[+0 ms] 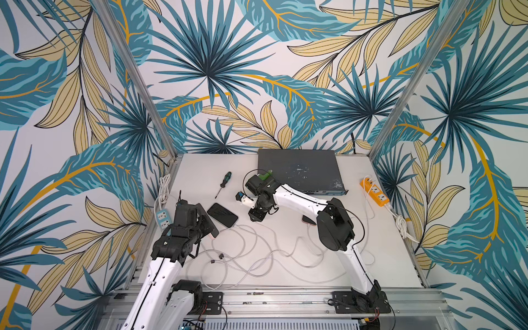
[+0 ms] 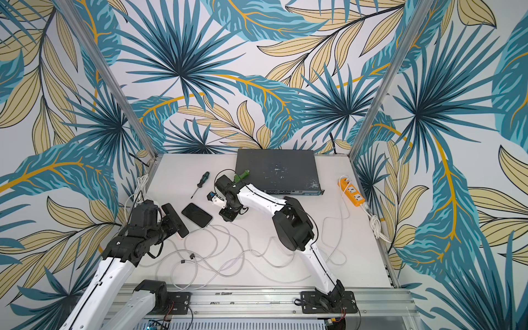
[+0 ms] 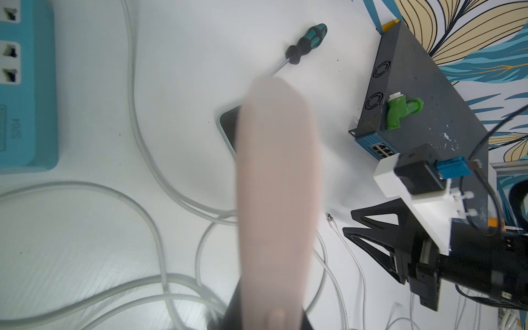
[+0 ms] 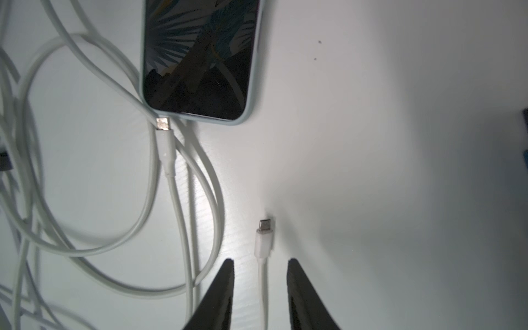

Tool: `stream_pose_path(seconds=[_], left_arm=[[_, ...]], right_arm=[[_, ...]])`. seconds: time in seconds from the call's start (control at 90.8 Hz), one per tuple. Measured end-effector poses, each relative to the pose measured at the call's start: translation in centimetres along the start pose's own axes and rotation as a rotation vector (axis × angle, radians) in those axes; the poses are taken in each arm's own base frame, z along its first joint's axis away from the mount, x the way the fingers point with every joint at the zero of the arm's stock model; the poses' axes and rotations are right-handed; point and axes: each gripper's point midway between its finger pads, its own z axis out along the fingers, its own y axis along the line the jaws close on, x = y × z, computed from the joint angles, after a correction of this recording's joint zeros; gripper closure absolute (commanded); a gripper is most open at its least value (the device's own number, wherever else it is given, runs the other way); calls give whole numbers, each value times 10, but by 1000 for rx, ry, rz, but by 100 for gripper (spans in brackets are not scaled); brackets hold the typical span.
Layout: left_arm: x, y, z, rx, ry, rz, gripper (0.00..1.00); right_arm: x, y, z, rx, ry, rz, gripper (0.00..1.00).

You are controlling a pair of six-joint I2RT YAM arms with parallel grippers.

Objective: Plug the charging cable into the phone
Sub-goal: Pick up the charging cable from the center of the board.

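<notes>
The phone (image 1: pixel 222 215) (image 2: pixel 197 215) lies screen up, dark, in a pale case (image 4: pixel 200 57) (image 3: pixel 228 125). A white charging cable plug (image 4: pixel 265 228) (image 3: pixel 330 218) rests on the table a short way from the phone's bottom edge. My right gripper (image 4: pixel 258 261) (image 1: pixel 253 216) (image 2: pixel 227 215) is open, with a black finger on each side of that cable just behind the plug, neither touching it. A second white plug (image 4: pixel 163 125) lies against the phone's bottom corner, its metal tip exposed. My left gripper (image 1: pixel 207 218) (image 2: pixel 175 220) (image 3: pixel 275 94) holds another phone beside the phone's left edge.
Tangled white cables (image 1: pixel 257 257) cover the front of the table. A screwdriver (image 1: pixel 223 183) lies behind the phone. A dark network switch (image 1: pixel 300 171) with a green fitting (image 3: pixel 400 111) sits at the back. An orange power strip (image 1: pixel 375 194) lies on the right and a blue one (image 1: pixel 164 218) on the left.
</notes>
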Motion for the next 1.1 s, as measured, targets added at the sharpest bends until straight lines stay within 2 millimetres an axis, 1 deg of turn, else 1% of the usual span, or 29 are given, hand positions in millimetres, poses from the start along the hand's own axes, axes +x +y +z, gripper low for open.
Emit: stream_pose_path(seconds=[0.11,0.231,0.518,0.639,0.727,0.859,0.936,0.992,1.069,1.102], left_arm=[[0,0,-1,3,-3,0,100],[3,2,0,3,2,0,100],[6,5,3,-5,11,-1,100],[7,5,3,-6,12,0,100],[7,6,4,-7,13,1,100],[9,7,5,-11,18,2,100],[11,9,6,-14,23,2,100],[12,10,7,-16,25,2,100],[13,10,7,-16,28,1,100],[13,10,7,-16,28,2,100]], right_arm=[[10,-4,13,17,52,-8,70],[17,-3,20,24,88,-17,70],[14,13,22,29,94,-68,70],[13,15,24,32,98,-76,71],[14,13,24,41,101,-75,76],[15,8,23,74,110,-81,78],[16,4,23,98,116,-84,82],[17,2,23,115,122,-88,88],[17,0,23,146,130,-103,100],[16,-2,21,175,133,-111,100]])
